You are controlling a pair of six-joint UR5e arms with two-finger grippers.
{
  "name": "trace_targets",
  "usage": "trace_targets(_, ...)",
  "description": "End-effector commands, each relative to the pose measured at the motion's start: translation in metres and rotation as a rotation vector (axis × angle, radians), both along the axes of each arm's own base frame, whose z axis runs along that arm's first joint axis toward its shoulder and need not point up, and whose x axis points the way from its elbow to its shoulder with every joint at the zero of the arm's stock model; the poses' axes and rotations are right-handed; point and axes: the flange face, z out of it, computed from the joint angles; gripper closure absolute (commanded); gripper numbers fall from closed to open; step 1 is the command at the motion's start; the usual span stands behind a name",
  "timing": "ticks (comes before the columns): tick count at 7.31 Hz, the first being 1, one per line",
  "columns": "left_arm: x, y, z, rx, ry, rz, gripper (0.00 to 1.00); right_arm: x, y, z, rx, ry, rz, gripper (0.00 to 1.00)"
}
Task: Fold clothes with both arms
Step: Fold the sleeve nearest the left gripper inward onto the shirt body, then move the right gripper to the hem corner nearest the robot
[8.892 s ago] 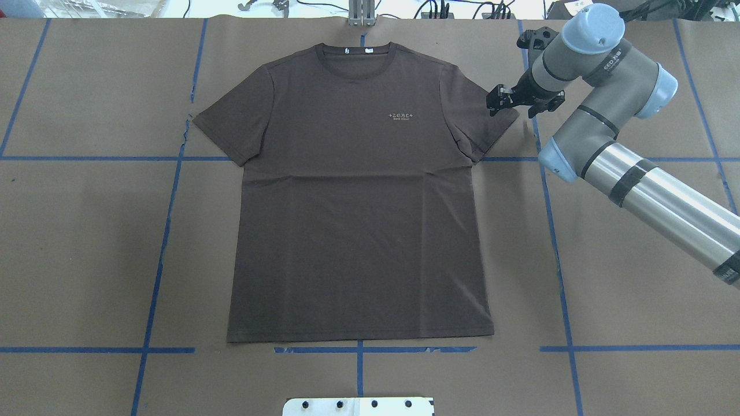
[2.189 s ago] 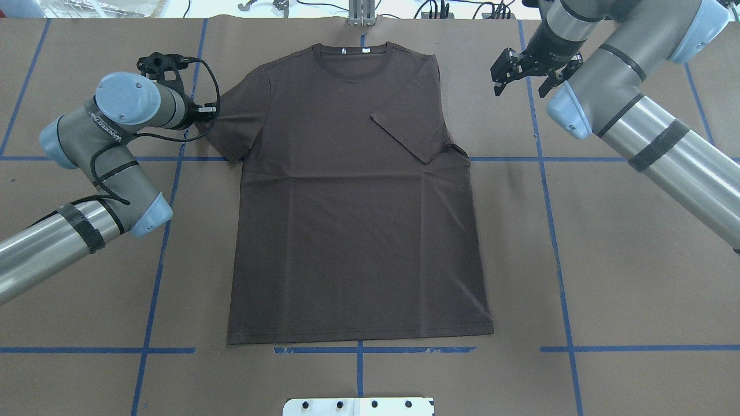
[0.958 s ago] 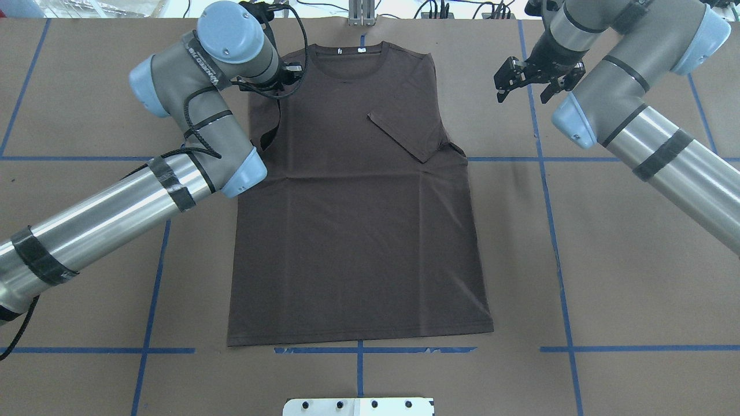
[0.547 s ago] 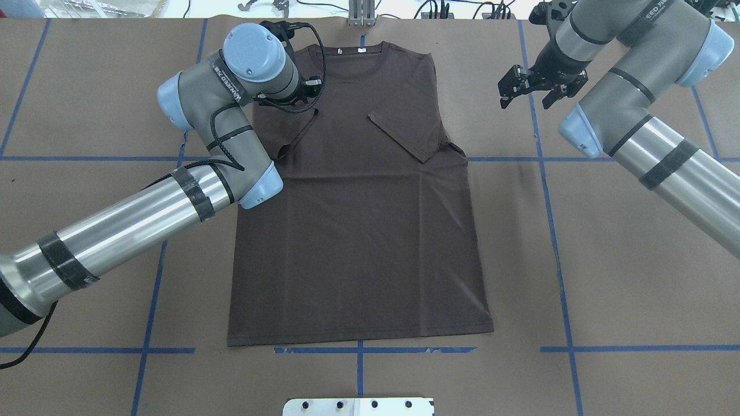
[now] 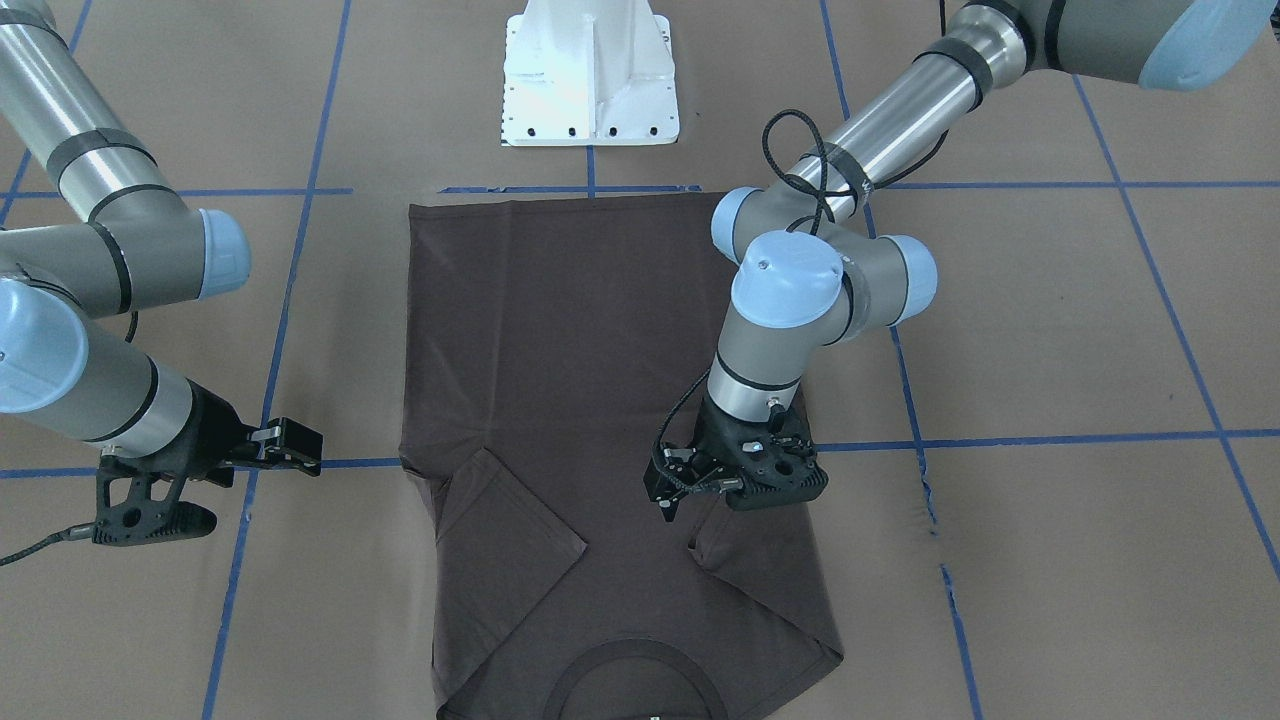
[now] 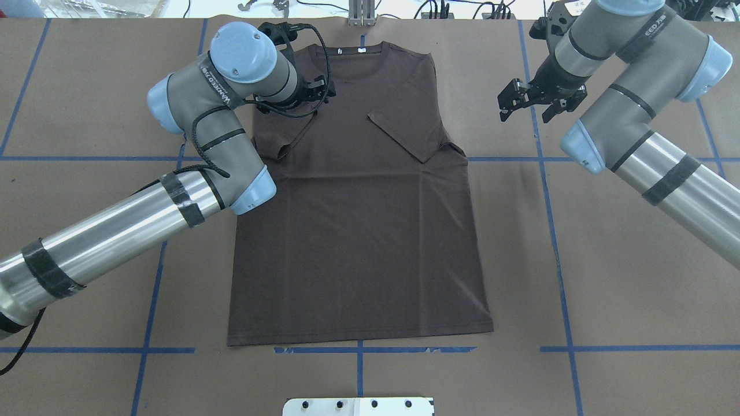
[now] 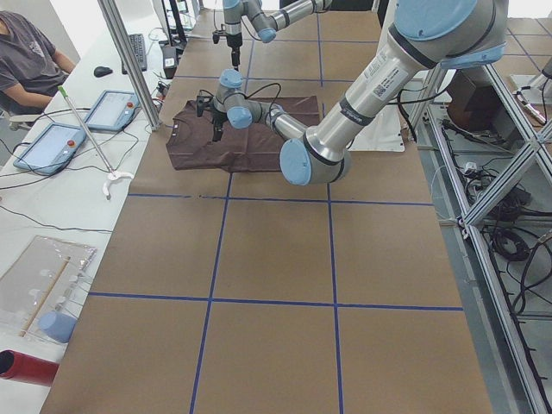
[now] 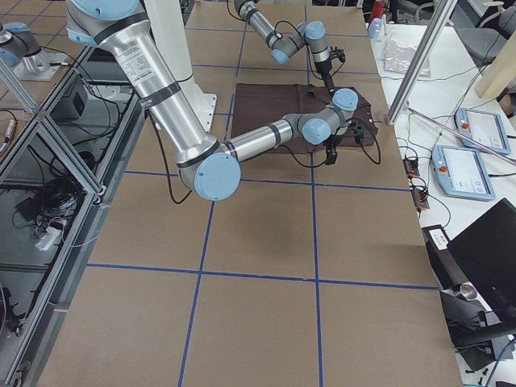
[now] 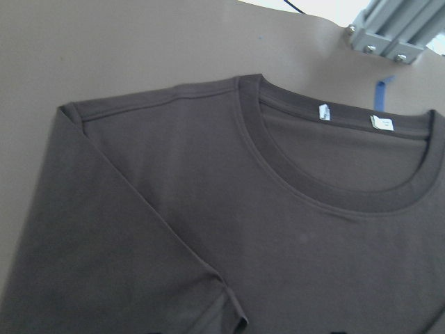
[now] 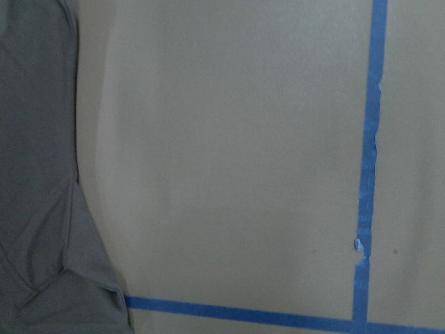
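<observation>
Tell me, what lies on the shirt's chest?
One sleeve and the other sleeve lie folded inward on the T-shirt; the left end effector hangs near one. Fabric beneath them is hidden.

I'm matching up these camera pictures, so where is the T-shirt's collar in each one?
Front-facing: collar bottom centre, partly cut off.
Overhead: collar top centre.
Exterior left: collar at T-shirt's left end, tiny.
Exterior right: collar at its right end, tiny.
Left wrist: collar arcs across the right half.
Right wrist: not in it.
Landmark: left gripper, beside the collar.
</observation>
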Motion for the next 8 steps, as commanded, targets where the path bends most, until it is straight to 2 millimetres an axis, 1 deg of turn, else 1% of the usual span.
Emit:
trace_targets(1, -0.051, 0.047, -0.001, 0.029, -0.054, 0.062, 0.00, -0.009, 0.092, 0.020, -0.081, -0.026, 0.079, 0.00)
trace_targets(2, -0.073, 0.068, -0.001, 0.066, -0.077, 0.092, 0.00, -0.024, 0.146, 0.018, -0.056, -0.040, 0.137, 0.00)
trace_targets(3, -0.095, 0.089, 0.007, 0.080, -0.064, 0.096, 0.00, -0.040, 0.202, 0.011, -0.044, -0.027, 0.163, 0.00)
trace_targets(4, -0.106, 0.100, -0.003, 0.102, -0.043, 0.096, 0.00, -0.058, 0.245, 0.008, -0.033, -0.004, 0.178, 0.00)
trace_targets(5, -0.108, 0.103, -0.009, 0.109, -0.033, 0.095, 0.00, -0.070, 0.270, -0.007, -0.052, -0.006, 0.169, 0.00)
trace_targets(6, -0.109, 0.104, -0.012, 0.112, -0.028, 0.094, 0.00, -0.084, 0.294, -0.020, -0.067, 0.038, 0.155, 0.00)
trace_targets(7, -0.112, 0.109, -0.019, 0.126, -0.017, 0.094, 0.00, -0.104, 0.317, -0.019, -0.042, 0.063, 0.136, 0.00)
trace_targets(8, -0.113, 0.109, -0.020, 0.127, -0.016, 0.094, 0.00, -0.114, 0.332, -0.021, -0.055, 0.063, 0.135, 0.00)
